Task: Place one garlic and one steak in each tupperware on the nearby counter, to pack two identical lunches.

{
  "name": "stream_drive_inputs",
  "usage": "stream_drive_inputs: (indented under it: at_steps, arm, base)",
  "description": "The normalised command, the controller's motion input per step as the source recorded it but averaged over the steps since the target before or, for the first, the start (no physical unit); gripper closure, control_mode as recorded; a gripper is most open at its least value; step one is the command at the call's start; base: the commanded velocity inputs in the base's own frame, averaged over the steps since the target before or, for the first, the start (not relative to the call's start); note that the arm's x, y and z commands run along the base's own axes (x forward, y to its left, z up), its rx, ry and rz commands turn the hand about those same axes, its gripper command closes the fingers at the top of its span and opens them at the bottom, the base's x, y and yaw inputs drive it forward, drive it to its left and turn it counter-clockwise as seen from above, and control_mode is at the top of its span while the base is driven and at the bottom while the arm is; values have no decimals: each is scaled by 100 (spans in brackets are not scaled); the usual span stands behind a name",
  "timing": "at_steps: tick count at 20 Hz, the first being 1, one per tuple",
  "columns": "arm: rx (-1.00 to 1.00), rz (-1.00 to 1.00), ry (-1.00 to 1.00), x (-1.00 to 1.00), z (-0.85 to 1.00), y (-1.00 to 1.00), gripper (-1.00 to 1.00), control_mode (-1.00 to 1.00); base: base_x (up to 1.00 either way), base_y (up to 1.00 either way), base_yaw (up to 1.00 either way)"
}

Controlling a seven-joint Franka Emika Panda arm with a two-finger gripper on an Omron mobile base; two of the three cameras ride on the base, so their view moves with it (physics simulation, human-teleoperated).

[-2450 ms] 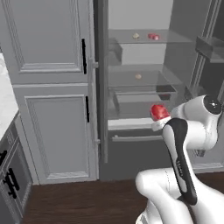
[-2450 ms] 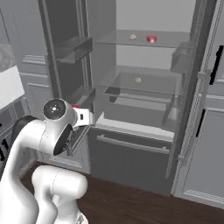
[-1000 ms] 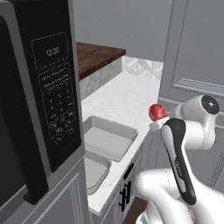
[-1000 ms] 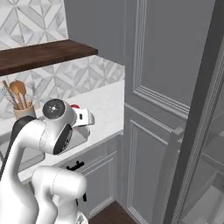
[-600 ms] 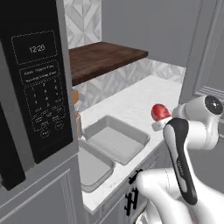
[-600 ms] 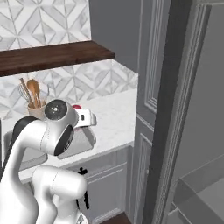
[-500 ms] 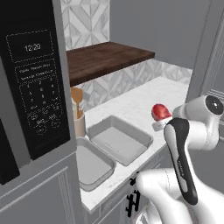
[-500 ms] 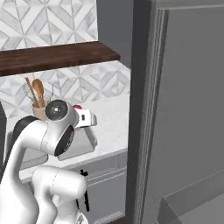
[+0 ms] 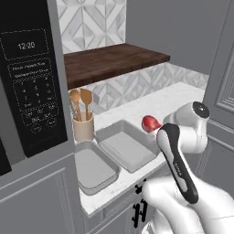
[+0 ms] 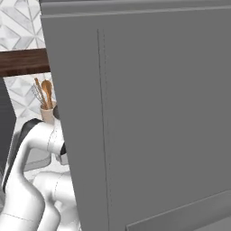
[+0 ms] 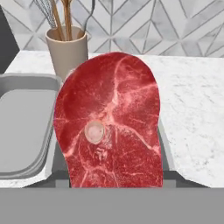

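My hand (image 9: 154, 126) pinches a steak (image 11: 109, 122), held up over the bench (image 9: 183, 93) beside the two trays (image 9: 125, 145). Both trays look bare, so nothing is packed yet: I judge two steaks and two garlics remain to place.

arm (image 9: 183, 151): glossy white rounded shell segments joined by dark grey to black joints. a black band runs lengthwise along the curved upper link. the round joint cap at the top is white with a dark disc and a small pale mark at its centre. in the right base view, the arm (image 10: 31, 149) shows the same smooth white casing with a dark strip along its edge.
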Motion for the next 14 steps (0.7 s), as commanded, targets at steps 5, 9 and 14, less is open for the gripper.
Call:
stream_drive_inputs:
  at_steps: [5,9,14]
  arm:
    - [-10,1,7,62,-44,31,100,-100]
    - [-9,0,2,64,-44,9,100,-100]
    - [-5,0,5,62,-47,6,100,-100]
  base:
    - [0,0,0]
    - [0,0,0]
    - [0,0,0]
